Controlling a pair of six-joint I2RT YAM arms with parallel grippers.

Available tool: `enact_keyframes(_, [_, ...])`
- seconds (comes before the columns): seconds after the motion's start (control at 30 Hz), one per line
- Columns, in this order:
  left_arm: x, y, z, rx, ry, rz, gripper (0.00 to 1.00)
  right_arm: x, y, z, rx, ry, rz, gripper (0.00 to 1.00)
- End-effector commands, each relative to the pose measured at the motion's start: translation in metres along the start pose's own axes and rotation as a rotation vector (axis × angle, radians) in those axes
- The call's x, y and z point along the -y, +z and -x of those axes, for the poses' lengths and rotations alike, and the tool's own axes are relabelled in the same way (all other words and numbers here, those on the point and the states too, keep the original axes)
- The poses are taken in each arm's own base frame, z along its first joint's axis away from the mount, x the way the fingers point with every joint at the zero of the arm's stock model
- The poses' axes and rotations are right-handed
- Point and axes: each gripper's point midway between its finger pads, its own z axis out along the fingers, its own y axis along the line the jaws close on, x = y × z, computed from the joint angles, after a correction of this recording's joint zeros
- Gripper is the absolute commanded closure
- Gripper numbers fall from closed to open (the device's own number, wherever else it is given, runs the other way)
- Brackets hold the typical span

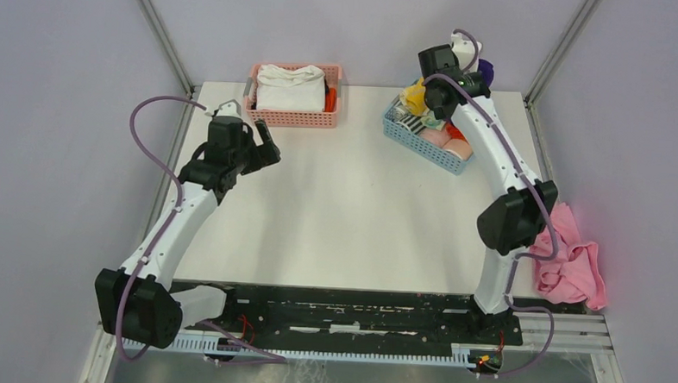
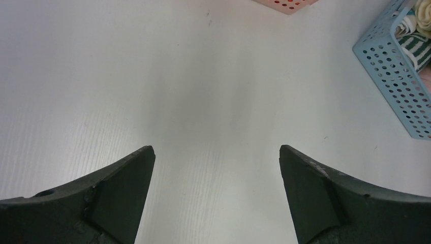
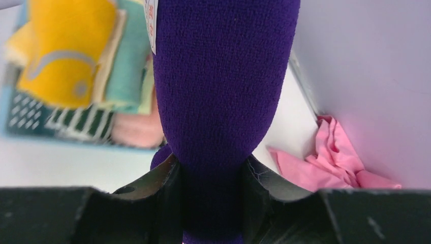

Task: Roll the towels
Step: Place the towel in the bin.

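Early stage: the right pincer (image 3: 209,165) clamps the purple towel (image 3: 223,76), held up at one o'clock above the blue basket (image 1: 424,149), where the yellow towel (image 3: 66,46) seems to rest. The left pincer (image 2: 217,152) gapes empty at ten o'clock. Neither towel is rolled yet.

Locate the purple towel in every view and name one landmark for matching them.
Top external: purple towel at top right, at the right arm's tip.
Left wrist: not in it.
Right wrist: centre, clamped in the right pincer.
Shared landmark: blue basket, at the right edge in left wrist, at the left in right wrist.
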Motion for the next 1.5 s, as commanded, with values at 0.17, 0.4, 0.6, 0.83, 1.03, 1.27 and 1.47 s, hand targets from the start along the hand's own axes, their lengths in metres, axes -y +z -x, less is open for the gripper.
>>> enact_keyframes(0.17, [0.005,0.005,-0.001,-0.022,0.048,-0.031,0.01,0.002,0.075,0.012,0.032,0.044,-0.208,1.0])
enact_keyframes(0.4, [0.004,0.009,-0.005,-0.042,0.051,-0.026,0.01,-0.044,0.117,-0.006,-0.025,0.036,-0.109,1.0])
enact_keyframes(0.6, [0.003,0.009,-0.006,-0.043,0.049,-0.024,0.01,-0.063,0.148,-0.028,-0.064,0.071,-0.081,0.97])
enact_keyframes(0.83, [0.007,0.009,-0.007,-0.049,0.053,-0.049,0.01,-0.081,0.178,-0.06,-0.15,0.115,-0.01,0.81])
enact_keyframes(1.03, [0.01,0.009,-0.01,-0.061,0.058,-0.068,0.01,-0.082,0.17,-0.054,-0.166,0.179,0.052,0.68])
enact_keyframes(1.27, [0.012,0.007,-0.01,-0.058,0.06,-0.081,0.01,-0.097,0.162,-0.046,-0.18,0.21,0.165,0.67])
enact_keyframes(1.47, [0.012,0.006,-0.01,-0.058,0.061,-0.083,0.01,-0.087,0.181,-0.072,-0.261,0.189,0.13,0.56])
